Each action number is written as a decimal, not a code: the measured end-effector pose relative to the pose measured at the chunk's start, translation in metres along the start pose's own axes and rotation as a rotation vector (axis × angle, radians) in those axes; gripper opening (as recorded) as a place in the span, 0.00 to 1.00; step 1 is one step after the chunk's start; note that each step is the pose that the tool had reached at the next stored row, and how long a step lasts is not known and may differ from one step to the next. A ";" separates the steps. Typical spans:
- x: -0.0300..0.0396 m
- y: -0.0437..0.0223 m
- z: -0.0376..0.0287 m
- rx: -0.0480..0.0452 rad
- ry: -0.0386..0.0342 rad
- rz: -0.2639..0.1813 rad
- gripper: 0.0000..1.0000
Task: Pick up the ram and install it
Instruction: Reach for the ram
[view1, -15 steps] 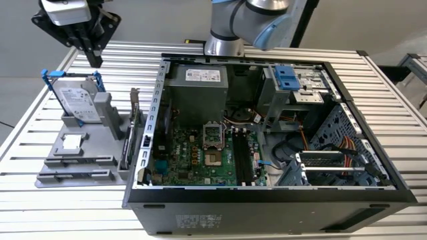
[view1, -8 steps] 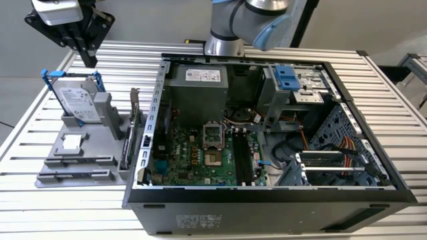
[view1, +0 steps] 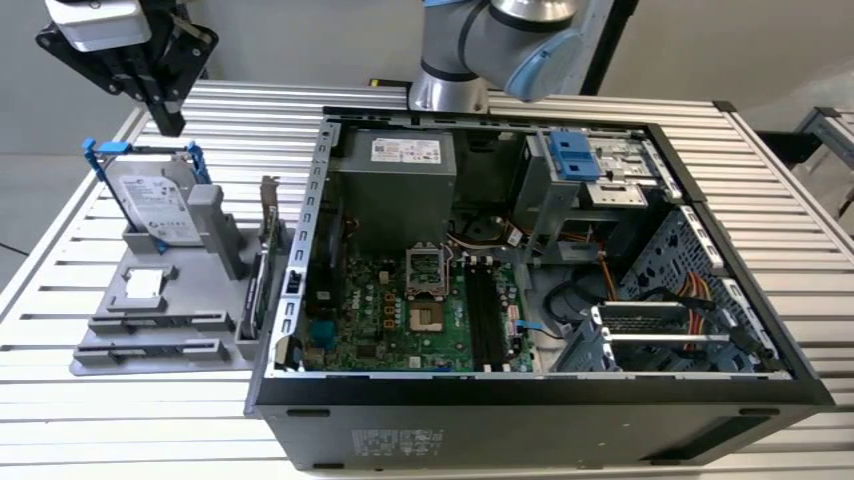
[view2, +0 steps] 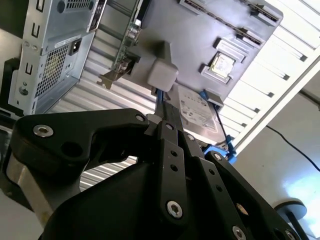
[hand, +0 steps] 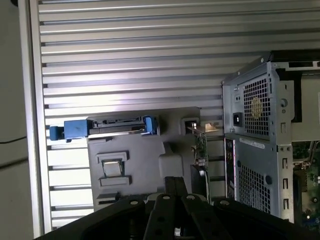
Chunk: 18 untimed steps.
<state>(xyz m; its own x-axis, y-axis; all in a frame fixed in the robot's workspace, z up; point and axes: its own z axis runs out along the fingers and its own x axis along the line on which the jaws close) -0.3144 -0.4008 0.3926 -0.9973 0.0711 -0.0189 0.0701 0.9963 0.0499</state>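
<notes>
- Well, seen in the exterior view, the gripper (view1: 171, 122) hangs in the air at about ten o'clock of the open computer case (view1: 534, 388). It is over the far end of the grey holder (view1: 100, 340) and touches nothing.
- Its fingers (view2: 171, 150) are drawn together in both wrist views. The jaws are closed, the tips meeting in one narrow dark bar.
- The ram (view1: 251, 298), as best I can make out, is in the two long, low slots across the holder's six o'clock end. It lies crosswise to the card with the metal bracket (view1: 271, 200) and well apart from the gripper.
- The hard drive (view1: 158, 205), in its blue bracket, leans at the holder's twelve o'clock end, below the gripper's tips.
- The case lies on its side, lid off, on the slatted table (view1: 80, 420), with the holder close alongside at its nine o'clock.
- Inside the case, the green motherboard (view1: 387, 320) fills the seven o'clock corner.
- Long black memory slots (view1: 478, 315) run along the board's three o'clock edge; I cannot tell whether anything is seated in them.
- The arm (view1: 494, 40), silver with a blue joint, rises behind the case at twelve o'clock.
</notes>
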 end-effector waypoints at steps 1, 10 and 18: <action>0.0009 -0.0004 0.0000 -0.0001 0.0000 0.000 0.00; 0.0103 -0.0052 -0.0005 -0.0018 0.0002 0.000 0.00; 0.0191 -0.0107 -0.0009 -0.0031 0.0002 0.000 0.00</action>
<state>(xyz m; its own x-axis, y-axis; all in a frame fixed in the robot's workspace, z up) -0.3342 -0.4102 0.3926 -0.9973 0.0713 -0.0186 0.0702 0.9961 0.0529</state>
